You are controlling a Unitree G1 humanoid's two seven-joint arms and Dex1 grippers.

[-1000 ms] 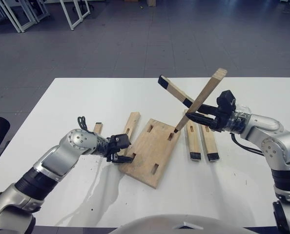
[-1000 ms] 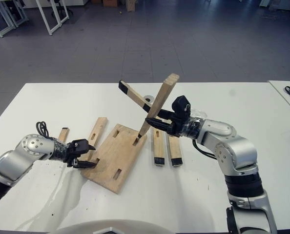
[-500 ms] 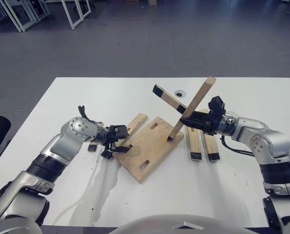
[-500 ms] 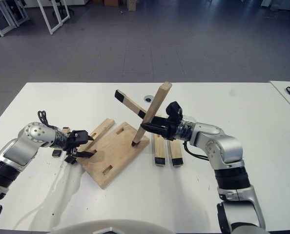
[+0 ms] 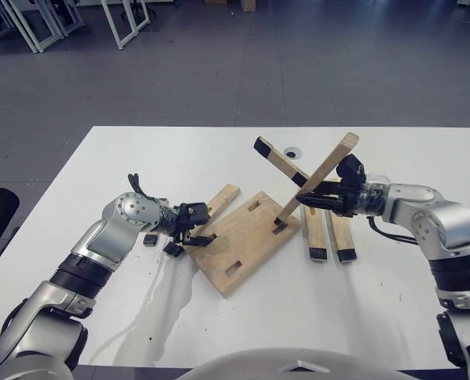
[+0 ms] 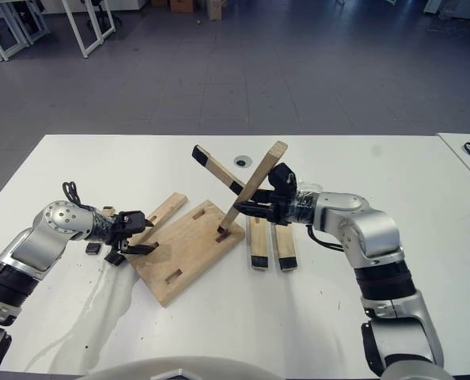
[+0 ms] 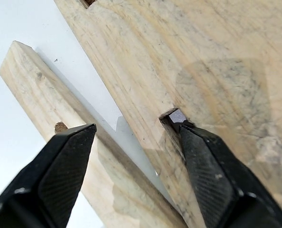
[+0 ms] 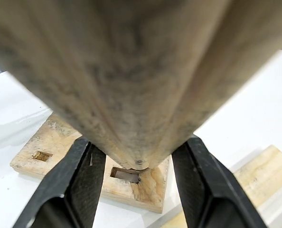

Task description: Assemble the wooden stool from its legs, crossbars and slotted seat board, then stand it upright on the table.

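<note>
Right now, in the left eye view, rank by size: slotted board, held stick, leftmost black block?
Seat board, largest.
Stick in the right gripper, clearly narrower.
Black block, smallest by far.

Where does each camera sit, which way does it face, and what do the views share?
Left eye view: on the head, facing forward and down at the table; both arms show.
Right eye view: same scene, both arms.
Left wrist view: along the open left gripper onto the seat board.
Right wrist view: along the right gripper, shut on a leg.
All four share the seat board.
</note>
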